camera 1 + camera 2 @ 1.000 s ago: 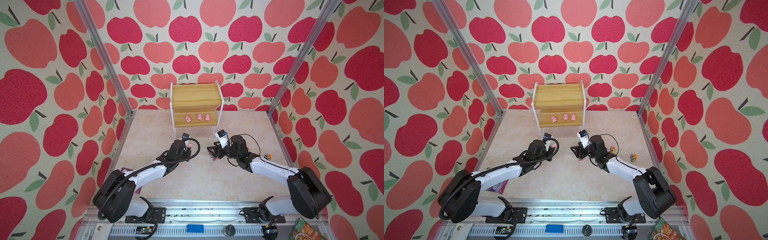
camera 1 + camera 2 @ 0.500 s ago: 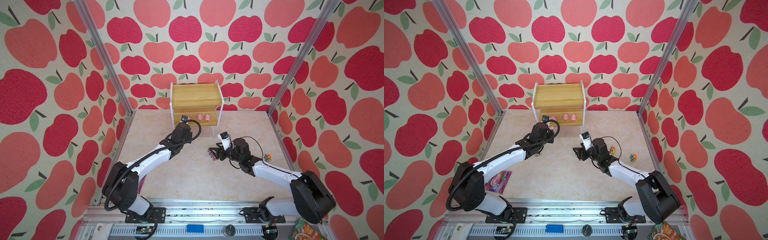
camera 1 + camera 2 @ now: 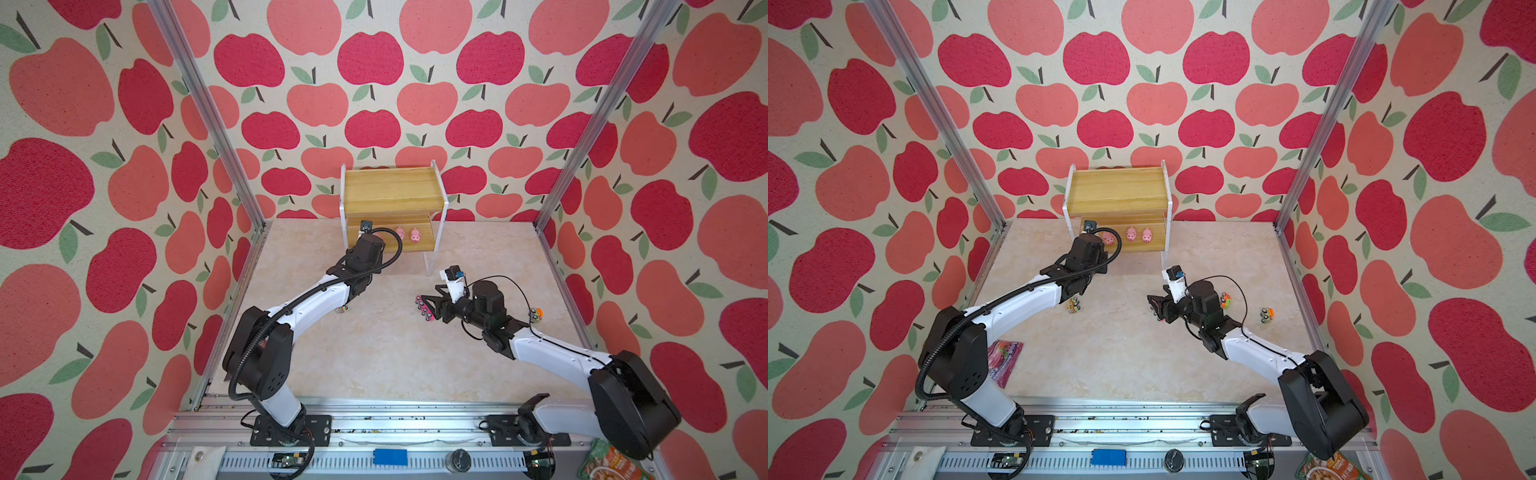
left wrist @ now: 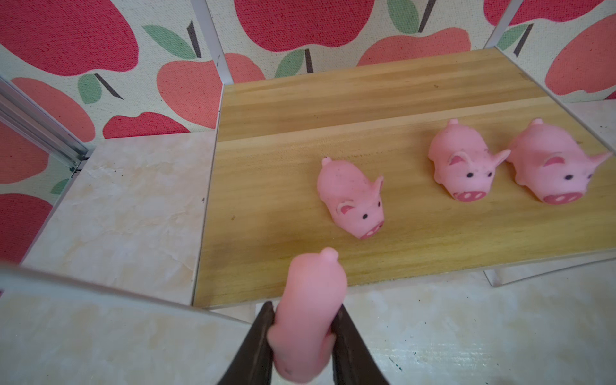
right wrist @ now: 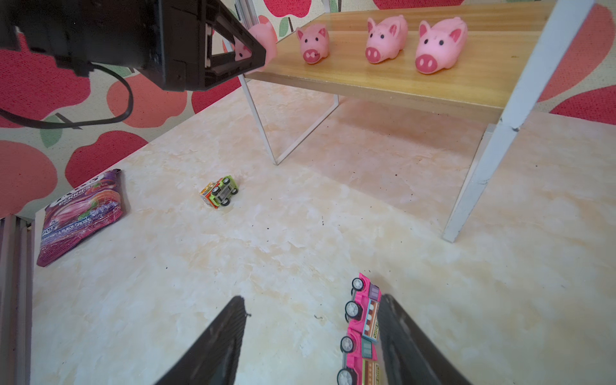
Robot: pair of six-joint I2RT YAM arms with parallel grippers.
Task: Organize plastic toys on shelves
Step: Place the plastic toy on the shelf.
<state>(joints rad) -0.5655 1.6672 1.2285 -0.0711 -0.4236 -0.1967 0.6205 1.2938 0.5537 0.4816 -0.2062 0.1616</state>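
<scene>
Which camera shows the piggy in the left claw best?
The left wrist view: the held pig shows close up, pinched in the left claw. The right wrist view shows only part of it behind the claw. In both top views the arm hides it.

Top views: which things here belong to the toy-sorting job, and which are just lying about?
Job: rack, three shelved pigs, held pig, pink truck, yellow-green truck, orange-green truck, another truck.
Lying about: purple snack packet, green pouch.
</scene>
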